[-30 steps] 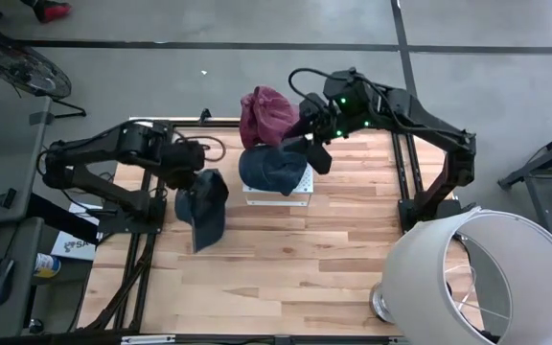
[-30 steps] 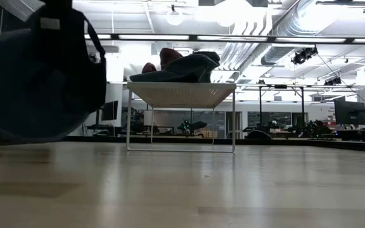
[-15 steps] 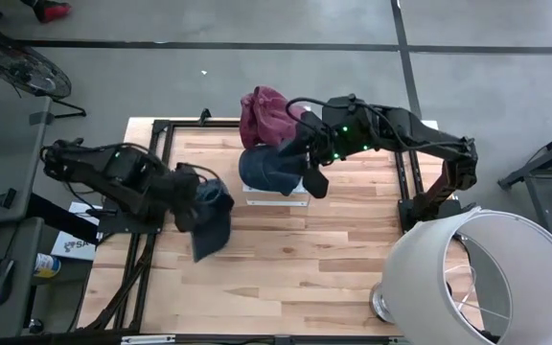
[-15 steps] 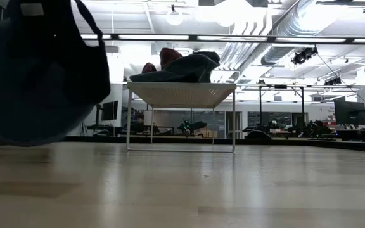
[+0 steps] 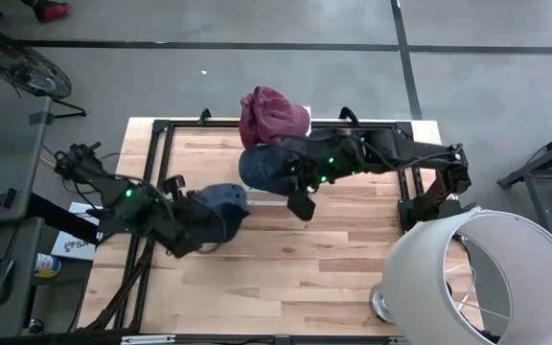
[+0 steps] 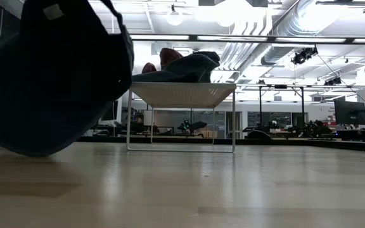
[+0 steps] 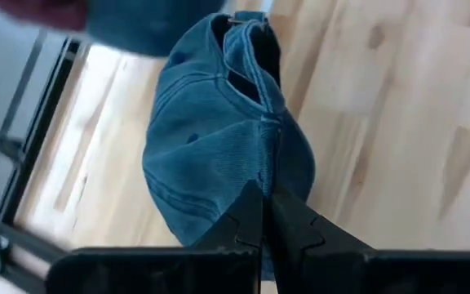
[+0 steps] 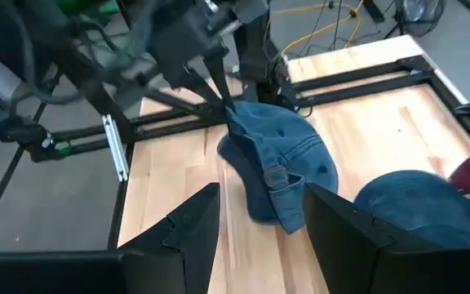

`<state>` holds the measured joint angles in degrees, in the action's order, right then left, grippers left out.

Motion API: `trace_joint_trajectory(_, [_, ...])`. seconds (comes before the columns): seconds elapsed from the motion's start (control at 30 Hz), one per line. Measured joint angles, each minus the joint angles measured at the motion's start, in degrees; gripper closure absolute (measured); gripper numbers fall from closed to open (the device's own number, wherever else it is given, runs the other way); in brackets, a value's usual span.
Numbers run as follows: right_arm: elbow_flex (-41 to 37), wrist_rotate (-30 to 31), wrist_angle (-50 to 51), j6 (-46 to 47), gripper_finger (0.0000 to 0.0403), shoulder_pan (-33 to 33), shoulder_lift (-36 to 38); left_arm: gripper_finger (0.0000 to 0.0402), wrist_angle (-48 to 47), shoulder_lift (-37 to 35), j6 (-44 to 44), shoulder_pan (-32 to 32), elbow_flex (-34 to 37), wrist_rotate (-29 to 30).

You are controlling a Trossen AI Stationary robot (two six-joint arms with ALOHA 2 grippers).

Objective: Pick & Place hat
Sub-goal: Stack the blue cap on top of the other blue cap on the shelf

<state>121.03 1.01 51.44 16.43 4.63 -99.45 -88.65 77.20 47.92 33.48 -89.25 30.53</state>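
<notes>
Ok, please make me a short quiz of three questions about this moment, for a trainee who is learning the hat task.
1. True or false: the left gripper is shut on the blue cap.
2. Which hat lies farthest back on the white stand? A) the maroon hat B) the dark blue hat C) a yellow hat
3. Fill in: the right gripper is ____ and holds nothing.

Key: 1 true. 2 A. 3 open.
</notes>
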Motion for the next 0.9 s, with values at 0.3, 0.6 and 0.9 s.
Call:
trace_joint_trajectory(0.3, [0.00,0.59,0.00,-3.71,0.0233,2.75,-2.93,0.0401,4.16,0.81,-2.92,9.11,-0.78,4.28])
trace_joint_trajectory(0.6, [0.00,0.55,0.19,-11.38,0.0233,3.04,-3.43,0.0401,8.55,0.79,-3.86,16.59,-8.87,8.66])
trace_joint_trajectory(0.9, [0.00,-1.55,1.27,-15.11,0.0233,3.06,-3.44,0.0401,17.35,0.79,-10.65,20.23,-17.50,11.64])
